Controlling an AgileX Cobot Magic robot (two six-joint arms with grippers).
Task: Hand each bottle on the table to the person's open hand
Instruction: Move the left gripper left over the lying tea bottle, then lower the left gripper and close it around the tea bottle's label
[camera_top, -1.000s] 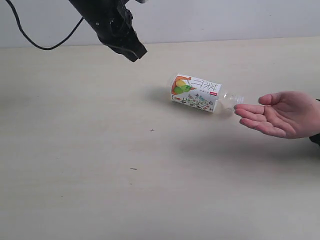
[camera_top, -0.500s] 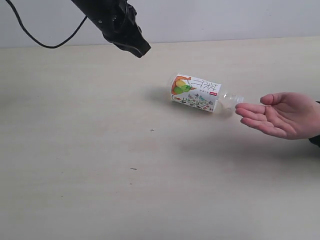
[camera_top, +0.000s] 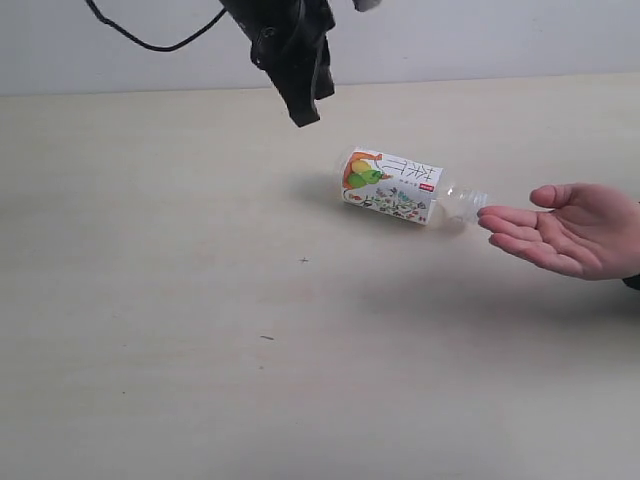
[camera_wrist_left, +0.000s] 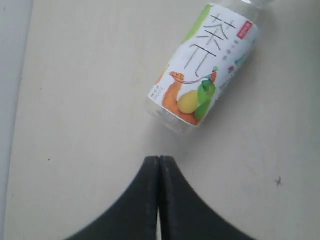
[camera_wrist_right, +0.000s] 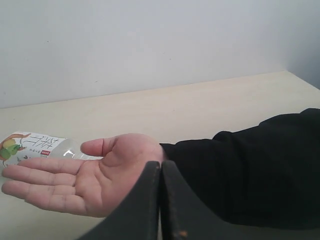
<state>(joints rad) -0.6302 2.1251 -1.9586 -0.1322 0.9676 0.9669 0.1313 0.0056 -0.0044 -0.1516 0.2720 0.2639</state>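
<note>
**Inspector:** How many bottles are showing on the table?

**Assessor:** One. The bottle is lying on its side, right of centre, with its neck pointing at the hand. The neck is sitting just beside the fingertips; whether they are touching cannot be told.

**Inspector:** Hands?

**Assessor:** One, reaching in from the right edge, palm up and open, wearing a black sleeve.

**Inspector:** Grippers?

**Assessor:** Two. The left gripper is hanging above the table to the left of the bottle, apart from it, jaws pressing together on nothing. The right gripper is showing in its own wrist view only, jaws meeting, holding nothing, looking onto the palm.

**Inspector:** Anything else?

**Assessor:** Two dark specks are marking the table.
</note>
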